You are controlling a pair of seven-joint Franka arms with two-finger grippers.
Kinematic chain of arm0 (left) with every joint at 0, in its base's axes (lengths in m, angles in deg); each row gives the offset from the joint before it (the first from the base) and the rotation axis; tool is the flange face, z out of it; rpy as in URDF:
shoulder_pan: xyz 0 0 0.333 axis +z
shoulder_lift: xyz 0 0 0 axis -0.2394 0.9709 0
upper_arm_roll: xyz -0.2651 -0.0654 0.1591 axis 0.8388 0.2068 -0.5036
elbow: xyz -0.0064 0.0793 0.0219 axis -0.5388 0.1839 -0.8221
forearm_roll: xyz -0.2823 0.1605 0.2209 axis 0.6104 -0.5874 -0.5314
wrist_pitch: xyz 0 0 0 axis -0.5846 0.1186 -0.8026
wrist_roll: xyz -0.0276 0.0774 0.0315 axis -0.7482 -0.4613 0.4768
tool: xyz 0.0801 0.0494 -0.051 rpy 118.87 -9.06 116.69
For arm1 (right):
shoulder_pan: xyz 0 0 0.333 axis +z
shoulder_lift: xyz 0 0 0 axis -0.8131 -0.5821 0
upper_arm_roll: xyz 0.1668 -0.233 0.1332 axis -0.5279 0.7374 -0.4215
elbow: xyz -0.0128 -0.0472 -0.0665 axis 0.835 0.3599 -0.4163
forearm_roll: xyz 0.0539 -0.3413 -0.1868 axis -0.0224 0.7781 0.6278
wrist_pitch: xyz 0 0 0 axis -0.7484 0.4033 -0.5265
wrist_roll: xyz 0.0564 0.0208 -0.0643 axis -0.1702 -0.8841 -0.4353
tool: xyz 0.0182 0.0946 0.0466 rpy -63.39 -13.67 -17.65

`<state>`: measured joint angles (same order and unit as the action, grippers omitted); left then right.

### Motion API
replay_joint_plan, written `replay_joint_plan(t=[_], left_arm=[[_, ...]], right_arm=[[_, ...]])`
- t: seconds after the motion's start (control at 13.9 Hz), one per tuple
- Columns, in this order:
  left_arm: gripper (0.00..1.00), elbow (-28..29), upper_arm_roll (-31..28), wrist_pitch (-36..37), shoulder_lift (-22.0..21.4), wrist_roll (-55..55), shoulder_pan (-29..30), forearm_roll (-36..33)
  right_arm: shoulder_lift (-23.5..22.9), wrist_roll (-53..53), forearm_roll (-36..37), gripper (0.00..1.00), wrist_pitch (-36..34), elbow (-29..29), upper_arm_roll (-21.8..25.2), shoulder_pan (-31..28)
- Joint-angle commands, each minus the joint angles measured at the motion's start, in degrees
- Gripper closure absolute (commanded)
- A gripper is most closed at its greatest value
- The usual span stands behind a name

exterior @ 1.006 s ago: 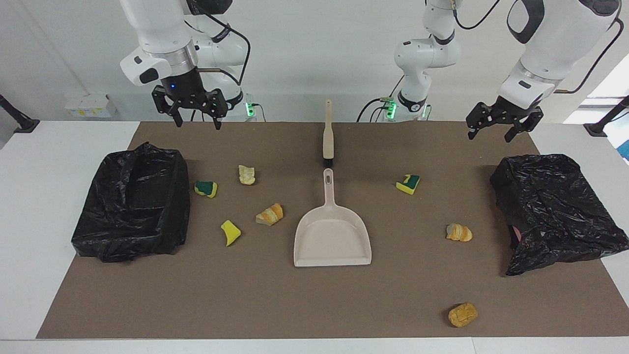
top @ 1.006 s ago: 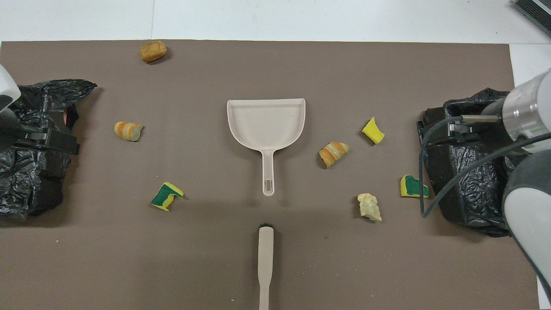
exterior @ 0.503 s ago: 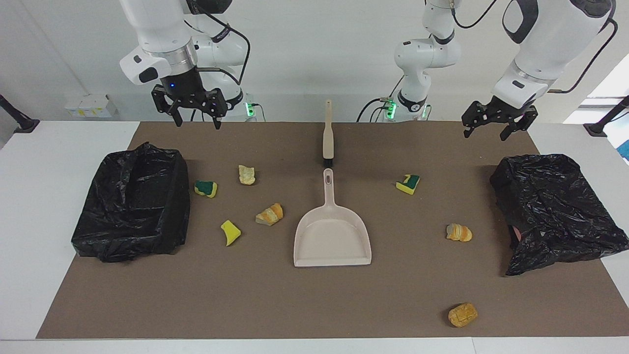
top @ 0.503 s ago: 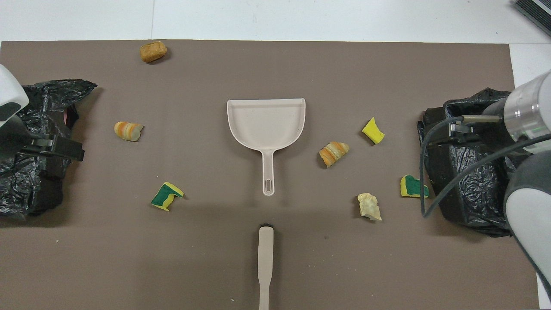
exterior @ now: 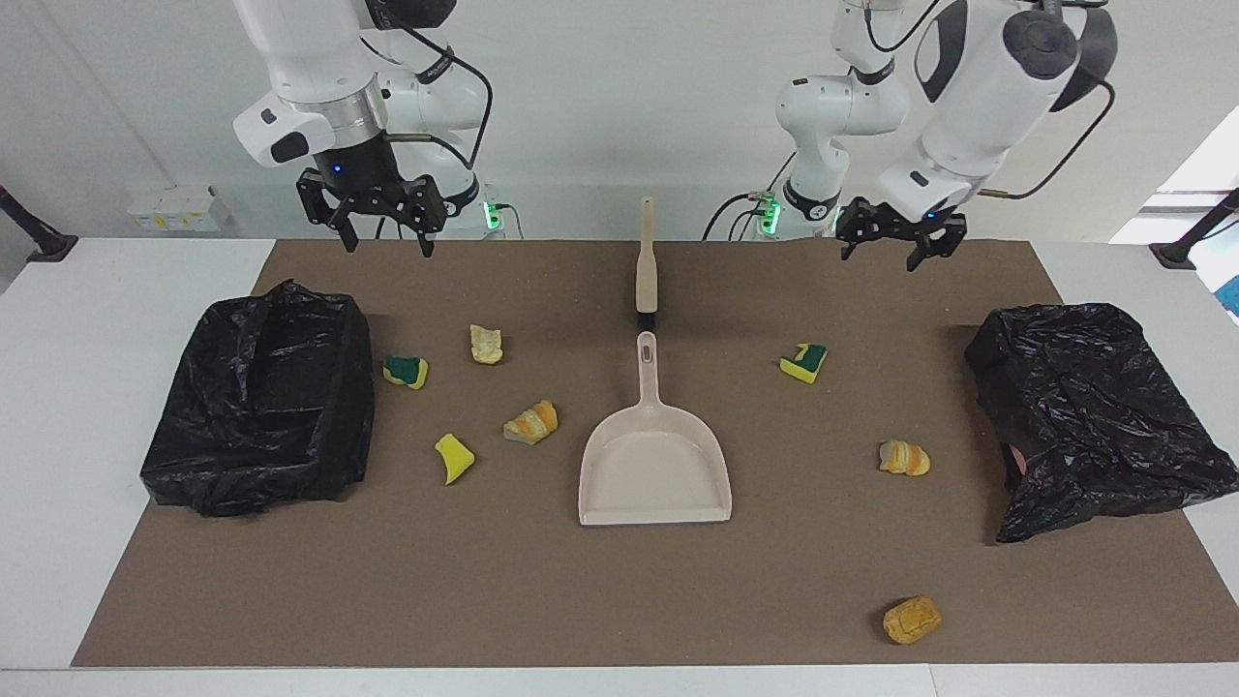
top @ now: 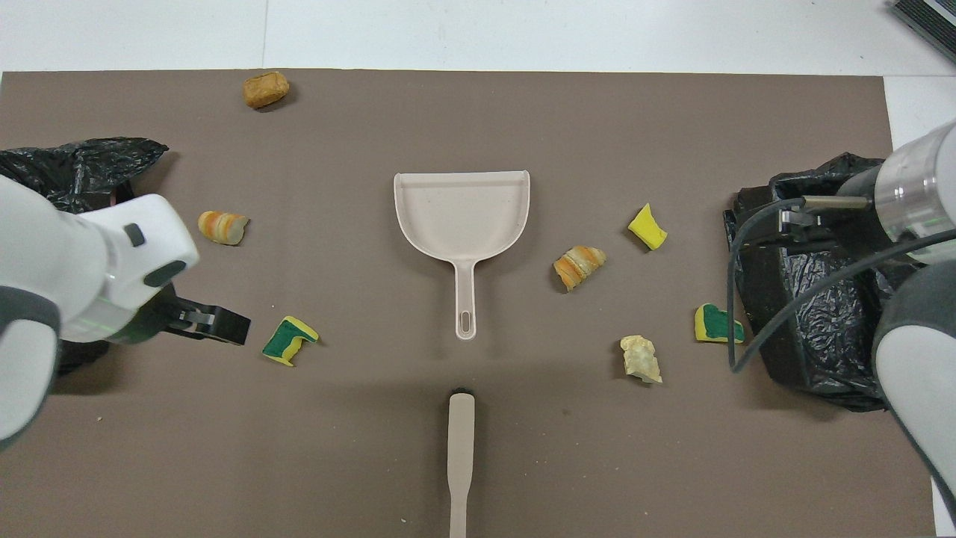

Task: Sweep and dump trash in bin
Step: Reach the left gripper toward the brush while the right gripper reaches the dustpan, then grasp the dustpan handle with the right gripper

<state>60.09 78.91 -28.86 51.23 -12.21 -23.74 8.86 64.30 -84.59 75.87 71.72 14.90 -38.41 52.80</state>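
Several pieces of trash lie scattered on the brown mat [exterior: 542, 590]: green-and-yellow sponge bits [exterior: 406, 371] [exterior: 804, 362], a yellow sponge bit [top: 647, 226], striped bread chunks [exterior: 531, 423] [exterior: 904, 458], a pale chunk [top: 641, 359] and a tan chunk [exterior: 911, 620]. A black-bagged bin [exterior: 261, 407] stands at the right arm's end, with my right gripper [exterior: 387, 242] open and empty high above the mat next to it. My left gripper [exterior: 883, 254] hangs open and empty above the mat's robot-side edge, and in the overhead view it sits [top: 213, 326] beside a green sponge bit [top: 290, 341].
A beige dustpan [exterior: 654, 465] lies mid-mat with its handle toward the robots. In line with that handle lies a beige brush [exterior: 646, 266], nearer the robots. A second black-bagged bin [exterior: 1094, 416], crumpled, sits at the left arm's end.
My left arm has swung from above the bin at its end toward the middle of the table. The right gripper has barely shifted. Nothing on the mat has moved.
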Motion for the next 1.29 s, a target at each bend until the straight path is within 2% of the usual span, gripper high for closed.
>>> replay_joint_plan(t=[0.0,0.22,0.36,0.58,0.72,0.93,1.22], left_arm=[[0.0,8.92,-0.85,-5.17,-4.82,6.26,-7.13,0.33],[0.0,12.17,-0.85,-5.53,-5.17,14.87,-15.83,1.29],[0.0,15.33,-0.85,-8.15,-5.52,20.15,-21.46,1.9],[0.0,20.6,-0.85,-12.02,-6.93,24.03,-27.26,5.59],[0.0,26.13,-0.85,-18.85,-6.84,28.67,-32.45,5.69],[0.0,32.38,-0.85,-26.52,-6.93,31.42,-37.55,5.86],[0.0,36.44,-0.85,-34.44,-6.23,42.91,-47.22,6.39]], right_arm=[[-0.1,-0.74,-2.2,0.0,2.96,1.89,-0.51,0.37],[-3.25,-4.15,-3.09,0.0,6.82,1.89,-0.6,3.79],[-6.5,-10.74,-2.21,0.0,10.51,1.62,-0.51,8.17],[-12.38,-15.24,-0.46,0.0,17.18,1.54,-0.51,13.71],[-15.99,-19.88,1.91,0.0,22.37,1.45,-0.43,17.5],[-20.83,-23.85,4.19,0.0,26.26,1.09,-0.43,22.24],[-26.89,-27.63,7.01,0.0,31.16,1.53,-0.43,27.78]])
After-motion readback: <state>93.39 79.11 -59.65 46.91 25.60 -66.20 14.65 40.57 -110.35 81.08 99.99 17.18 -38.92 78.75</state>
